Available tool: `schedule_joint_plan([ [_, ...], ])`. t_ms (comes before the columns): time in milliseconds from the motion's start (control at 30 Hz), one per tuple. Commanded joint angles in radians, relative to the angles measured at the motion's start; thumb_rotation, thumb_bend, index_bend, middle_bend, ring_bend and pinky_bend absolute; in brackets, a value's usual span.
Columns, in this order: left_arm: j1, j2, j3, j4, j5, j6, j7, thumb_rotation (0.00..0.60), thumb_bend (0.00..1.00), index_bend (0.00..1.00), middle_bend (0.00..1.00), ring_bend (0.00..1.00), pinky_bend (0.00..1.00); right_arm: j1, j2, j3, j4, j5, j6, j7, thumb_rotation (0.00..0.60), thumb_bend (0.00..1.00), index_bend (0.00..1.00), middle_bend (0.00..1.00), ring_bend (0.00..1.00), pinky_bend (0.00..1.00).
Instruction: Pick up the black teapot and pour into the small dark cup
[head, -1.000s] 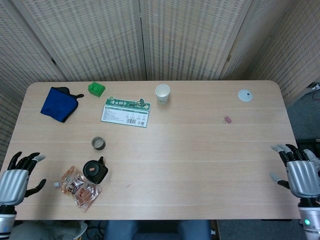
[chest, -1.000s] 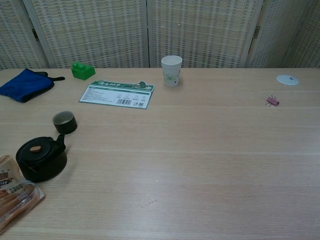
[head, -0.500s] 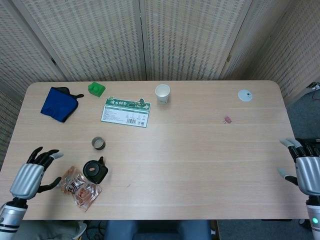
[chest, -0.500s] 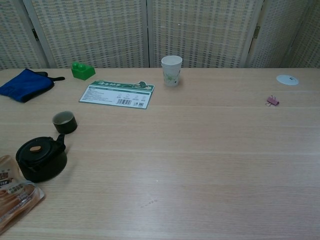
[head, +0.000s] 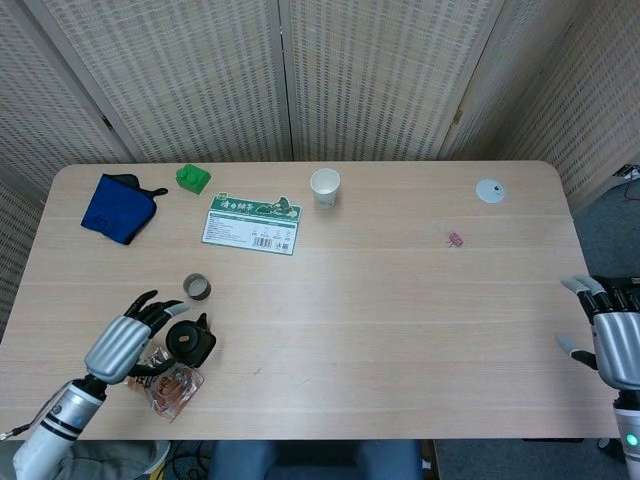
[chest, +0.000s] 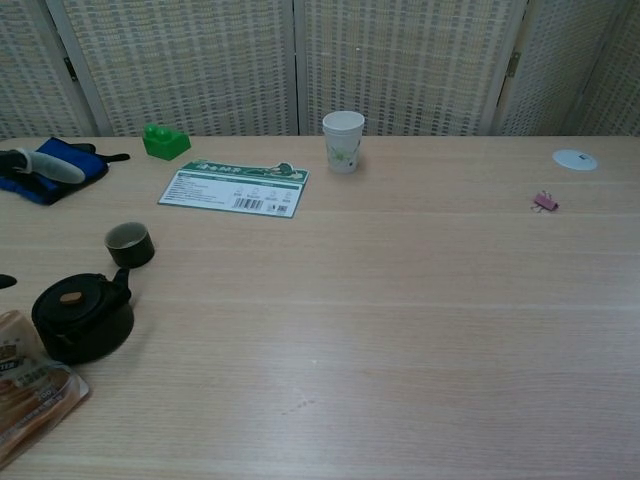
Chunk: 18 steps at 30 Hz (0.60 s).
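Since the earlier frame, my left hand has travelled in from the lower-left edge to just beside the teapot, fingers spread, grasping nothing. Teapot sits lower left, untouched, the snack packet against it. Small dark cup stands just above it, upright; contents cannot be told. Nothing lifted or poured; the grasp, lift and pour all remain. Right hand hangs released at lower right. Pale wood table; woven screens behind.
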Motion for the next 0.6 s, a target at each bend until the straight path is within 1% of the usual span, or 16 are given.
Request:
schedule_joint_plan([
  [33,-0.038,-0.027,0.007,0.024,0.031,-0.030,-0.009,0.600,0.23,0.13,0.16,0.20,0.04,0.000,0.000,0.000,-0.001,0.001,0.000,-0.001,0.600,0.10,0.24,0.24,0.17,0.25],
  [400,-0.141,-0.116,0.022,0.101,0.078,-0.093,-0.049,0.600,0.22,0.11,0.14,0.19,0.04,-0.011,0.007,-0.001,0.000,0.012,0.007,0.001,0.600,0.10,0.24,0.24,0.17,0.25],
  [600,-0.181,-0.168,0.030,0.159,0.099,-0.103,-0.042,0.600,0.22,0.11,0.13,0.19,0.03,-0.019,0.011,-0.003,-0.001,0.016,0.013,0.003,0.600,0.10,0.24,0.24,0.17,0.25],
])
